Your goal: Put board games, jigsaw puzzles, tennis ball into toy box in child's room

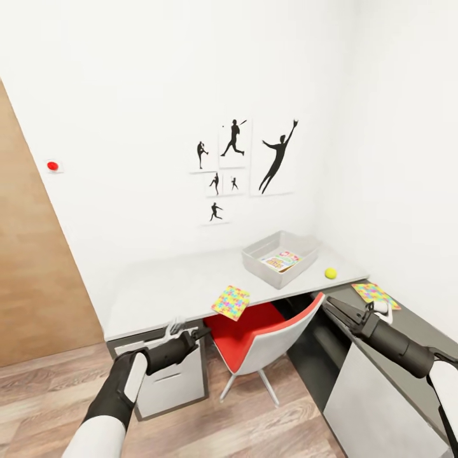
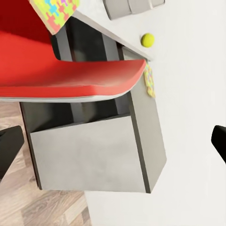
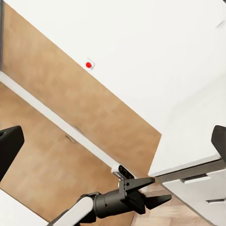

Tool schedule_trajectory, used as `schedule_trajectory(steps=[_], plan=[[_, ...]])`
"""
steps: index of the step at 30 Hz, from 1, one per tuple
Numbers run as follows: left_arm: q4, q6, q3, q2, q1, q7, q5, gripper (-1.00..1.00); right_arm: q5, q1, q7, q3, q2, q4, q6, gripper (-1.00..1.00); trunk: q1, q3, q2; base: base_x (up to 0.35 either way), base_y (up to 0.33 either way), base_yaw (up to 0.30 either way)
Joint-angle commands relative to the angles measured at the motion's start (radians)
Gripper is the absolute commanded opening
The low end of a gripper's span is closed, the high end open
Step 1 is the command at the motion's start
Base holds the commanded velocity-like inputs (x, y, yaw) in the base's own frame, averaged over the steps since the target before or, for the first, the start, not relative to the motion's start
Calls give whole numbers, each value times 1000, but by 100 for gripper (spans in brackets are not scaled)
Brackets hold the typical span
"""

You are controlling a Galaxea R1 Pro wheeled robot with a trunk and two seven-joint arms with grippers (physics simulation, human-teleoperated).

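The left gripper [image 1: 202,333], spread and empty, is held before the bench [image 1: 165,286]. A jigsaw puzzle [image 1: 231,301] overhangs its edge. The toy box [image 1: 280,257] holds a board game [image 1: 280,261], lettering unreadable. The tennis ball [image 1: 331,273] lies beside. The right gripper [image 1: 328,304] is spread.

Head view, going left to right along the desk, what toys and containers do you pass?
Jigsaw puzzle overhanging the desk's front edge → toy box with a board game inside → tennis ball → second jigsaw puzzle on the side section.
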Motion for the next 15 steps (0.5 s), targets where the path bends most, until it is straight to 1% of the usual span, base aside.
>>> schedule_trajectory(steps=[1, 5, 7, 11, 15], plan=[[0, 7, 5, 2, -2, -4, -1, 100, -1, -1, 3, -1, 0, 0, 5, 100, 1, -2, -2, 198, -145, 0], [0, 12, 15, 4, -2, -6, -1, 100, -2, -1, 3, -1, 0, 0, 5, 100, 1, -2, -2, 194, -158, 0], [1, 12, 21, 4, -2, -6, -1, 100, -2, -1, 3, -1, 0, 0, 5, 100, 1, -2, -2, 93, -76, 0], [1, 13, 26, 1, -2, -4, -1, 100, -3, -1, 3, -1, 0, 0, 5, 100, 1, -2, -2, 33, -38, 0], [1, 14, 29, -1, -2, -2, -1, 100, -3, -1, 3, 0, 0, 0, 5, 100, 1, -2, -2, 6, -206, 0]])
